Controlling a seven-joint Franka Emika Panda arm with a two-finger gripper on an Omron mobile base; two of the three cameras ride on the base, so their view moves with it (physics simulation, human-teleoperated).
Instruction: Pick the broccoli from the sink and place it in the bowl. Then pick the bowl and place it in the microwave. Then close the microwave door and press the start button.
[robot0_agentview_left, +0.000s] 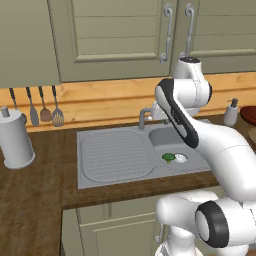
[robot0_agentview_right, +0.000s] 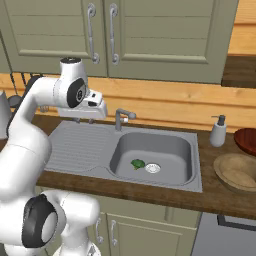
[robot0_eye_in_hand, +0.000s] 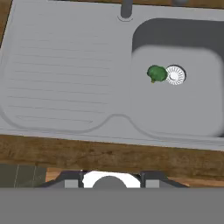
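Left base view: your arm rises above sink (robot0_agentview_left: 115, 155); broccoli (robot0_agentview_left: 168, 158) lies in basin beside drain (robot0_agentview_left: 181, 158).
Right base view: gripper (robot0_agentview_right: 84, 120) hangs over drainboard, spread unclear; bowl (robot0_agentview_right: 237, 172) sits on counter (robot0_agentview_right: 210, 196), right of sink.
Hand view: broccoli touches drain's left edge.

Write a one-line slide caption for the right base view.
Broccoli lies in the sink basin beside the drain; wooden bowl waits on the counter.

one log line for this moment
stage: approach | broccoli: in sink basin by drain | pincer: above drainboard, holding nothing | bowl: on counter
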